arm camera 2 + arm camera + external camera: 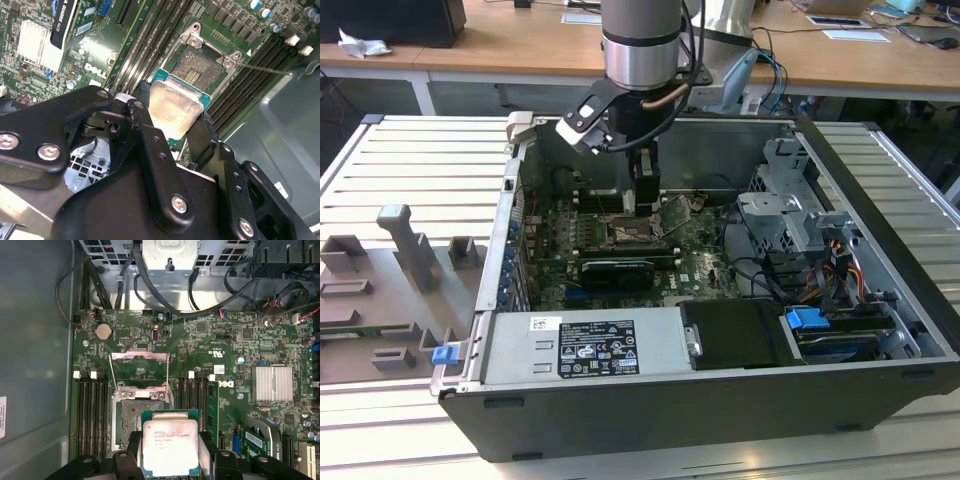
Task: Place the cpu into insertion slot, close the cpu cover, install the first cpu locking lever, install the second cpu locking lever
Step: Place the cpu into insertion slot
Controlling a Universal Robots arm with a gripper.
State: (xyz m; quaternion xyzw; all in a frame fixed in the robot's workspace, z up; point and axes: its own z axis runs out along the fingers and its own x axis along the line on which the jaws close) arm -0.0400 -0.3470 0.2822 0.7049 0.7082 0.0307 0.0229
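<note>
- Currently my gripper point(172, 119) is pinching the cpu point(172, 102) by 2 opposite edges, with its pale metal face toward the camera in both wrist views.
- In the first wrist view the cpu point(170, 445) hangs over 1 edge of the insertion slot point(131, 419). Most of the dark socket is bare, so I judge the chip is not yet seated.
- The cpu cover point(139, 356) stands swung open, on the side of the socket away from the chip, and nothing lies over the opening.
- In the second wrist view 1 thin lever rod point(265, 69) sticks out from a socket corner; it looks unlatched to me.
- In the exterior view the arm reaches down into the open computer case point(880, 250), with the gripper point(642, 195) low over the motherboard point(700, 262).
- By my count 0 of 4 steps are finished: seating the chip, closing the cover and latching 2 levers all remain.
</note>
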